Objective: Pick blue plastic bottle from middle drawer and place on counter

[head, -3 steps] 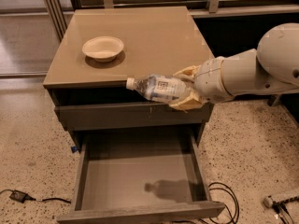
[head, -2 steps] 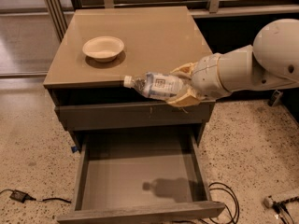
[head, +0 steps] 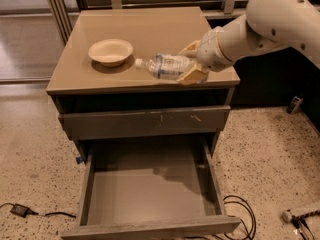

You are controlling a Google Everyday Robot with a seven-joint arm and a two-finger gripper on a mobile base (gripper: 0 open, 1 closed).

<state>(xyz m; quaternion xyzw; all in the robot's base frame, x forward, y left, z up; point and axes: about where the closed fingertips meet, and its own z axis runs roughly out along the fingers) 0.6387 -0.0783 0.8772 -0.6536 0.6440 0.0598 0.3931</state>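
- The tool [head: 188, 64] is over the front right part of the counter [head: 150, 26], at the end of a white arm [head: 260, 24] that comes in from the upper right.
- Its two tan fingers [head: 192, 48] are closed around the bottle [head: 167, 66], one on the far side and one on the near side, gripping the bottom end.
- The bottle lies on its side, with its white cap pointing left toward the bowl [head: 110, 51]. The pale blue-and-white label faces up.
- The bottle is low over the counter, near the front edge. Whether it touches the surface or hangs just above it cannot be told.
- The bowl sits upright on the left half of the counter. It is near the bottle's cap but apart from it.
- The drawer [head: 150, 194] below is pulled well out toward the camera. Its grey floor is bare apart from a soft shadow near the back.
- Above it, a slightly open drawer's front [head: 110, 124] with small pale scratches sits below a dark gap under the counter.
- The cabinet stands on a speckled floor [head: 260, 144].
- A dark cable [head: 241, 211] loops on the floor by the drawer's right front corner. Another cable with a small block [head: 19, 209] lies at the lower left.
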